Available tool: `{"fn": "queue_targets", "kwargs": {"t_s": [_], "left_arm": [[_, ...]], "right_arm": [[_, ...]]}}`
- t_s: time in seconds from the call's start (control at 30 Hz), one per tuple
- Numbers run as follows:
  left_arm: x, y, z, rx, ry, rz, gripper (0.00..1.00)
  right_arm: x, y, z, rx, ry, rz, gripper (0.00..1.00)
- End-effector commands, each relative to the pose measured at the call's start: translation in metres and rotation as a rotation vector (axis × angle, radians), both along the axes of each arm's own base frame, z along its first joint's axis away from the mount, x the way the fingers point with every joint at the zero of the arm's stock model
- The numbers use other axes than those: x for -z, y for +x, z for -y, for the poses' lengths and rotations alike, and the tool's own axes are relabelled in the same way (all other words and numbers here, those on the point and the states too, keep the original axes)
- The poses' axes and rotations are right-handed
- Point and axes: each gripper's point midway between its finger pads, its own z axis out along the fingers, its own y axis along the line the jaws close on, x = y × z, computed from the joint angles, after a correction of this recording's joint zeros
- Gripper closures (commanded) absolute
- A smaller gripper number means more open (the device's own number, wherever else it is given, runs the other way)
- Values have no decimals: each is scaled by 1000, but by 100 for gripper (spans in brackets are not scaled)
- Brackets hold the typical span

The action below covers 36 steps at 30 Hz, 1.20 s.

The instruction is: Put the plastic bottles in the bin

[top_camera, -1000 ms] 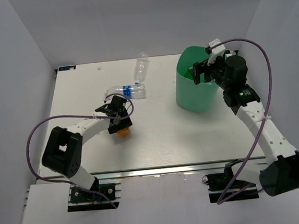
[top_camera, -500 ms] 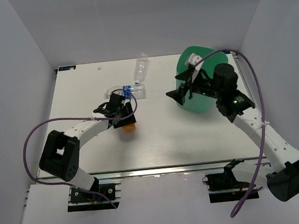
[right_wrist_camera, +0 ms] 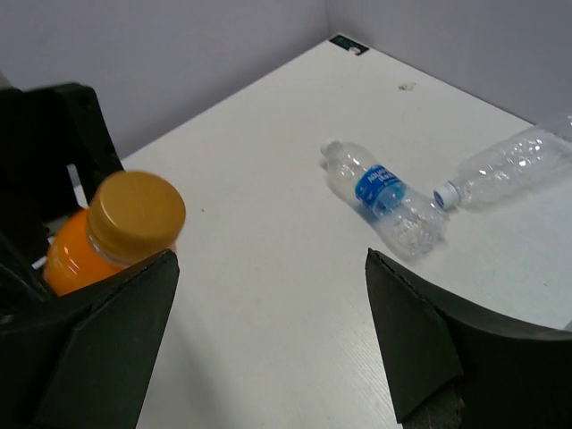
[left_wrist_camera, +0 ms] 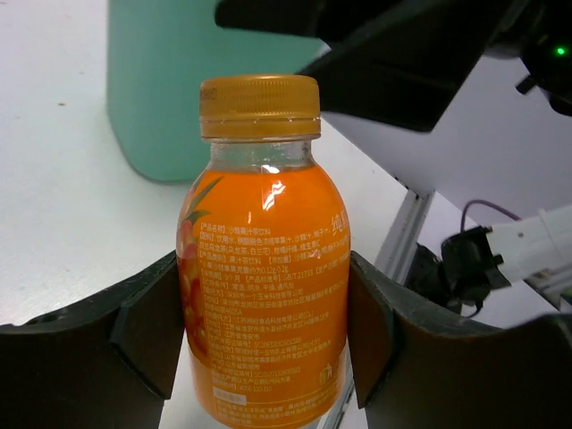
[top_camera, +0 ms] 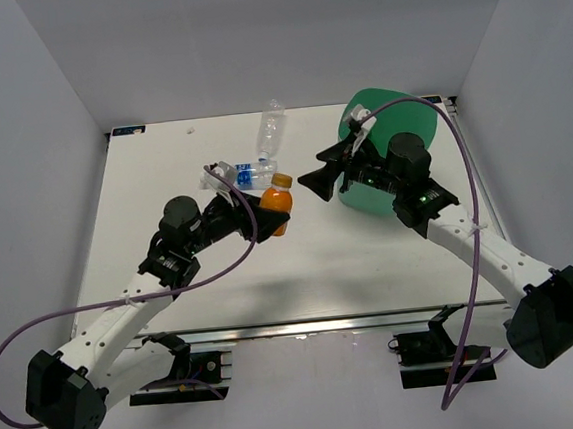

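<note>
From above, we see the orange bottle (top_camera: pixel 276 199) pinched at its body by the left jaws. It sits near the worktop's (top_camera: pixel 161 155) middle and appears to be raised off it. It is squat, filled with orange liquid, and has a golden-orange cap. Its long axis runs across the left jaws, cap leading, slanting toward the right jaws and the bin (top_camera: pixel 361 194). The right jaws are spread wide and hold nothing, their tips just short of the cap. The mint-green bin stands behind them at the right. Two more bottles lie on their sides farther back, touching cap to base: a labelled bottle (top_camera: pixel 241 174) and a clear bottle (top_camera: pixel 272 128). In the left wrist view, the orange bottle (left_wrist_camera: pixel 264 268) fills the frame. Its cap points to the top of the picture, its printed label faces us, and a jaw presses each flank. The bin (left_wrist_camera: pixel 165 89) rises beyond it. In the right wrist view, the orange bottle (right_wrist_camera: pixel 112 234) shows at the left with its cap turned toward us. The labelled bottle (right_wrist_camera: pixel 384 197) and clear bottle (right_wrist_camera: pixel 509 165) lie well beyond on the worktop (right_wrist_camera: pixel 259 268).
</note>
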Motion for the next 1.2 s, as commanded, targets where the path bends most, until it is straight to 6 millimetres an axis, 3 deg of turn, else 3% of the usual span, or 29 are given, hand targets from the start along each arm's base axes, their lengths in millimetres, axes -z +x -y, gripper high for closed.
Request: {"fn": "queue_targets", "kwargs": {"t_s": [0.0,0.2,0.57,0.7,0.8,0.9,0.97,1.0,1.03,1.07,1.17], "left_arm": [[-5,-20,8,124,-15,71,84],[-10,-21,9,137,-24,105,91],[-11,-23,17,190,-33,136,91],[-11,-27,18,216,-47,150,91],[-11,-28,19,221,-55,150,91],[-12,-26,18,208,-56,153,89],[-14,-22,17,182,-58,152,73],[-18,-20,16,170,-62,158,58],[-20,-18,16,158,-63,162,39],[-22,-14,14,132,-66,165,3],[-25,-3,8,58,-66,150,2]], "right_arm": [[-45,-13,-3,-36,145,86,11],[-43,-50,-21,-289,153,35,11],[-27,-49,-45,-322,161,-87,11],[-38,-57,-53,-354,224,-65,12],[-39,-62,-54,-384,258,-73,22],[-35,-56,-56,-363,261,-108,48],[-33,-49,-56,-326,259,-128,58],[-32,-47,-56,-314,258,-137,68],[-32,-45,-55,-303,259,-141,74],[-33,-43,-55,-289,261,-142,78],[-32,-29,-51,-213,227,-127,86]]}}
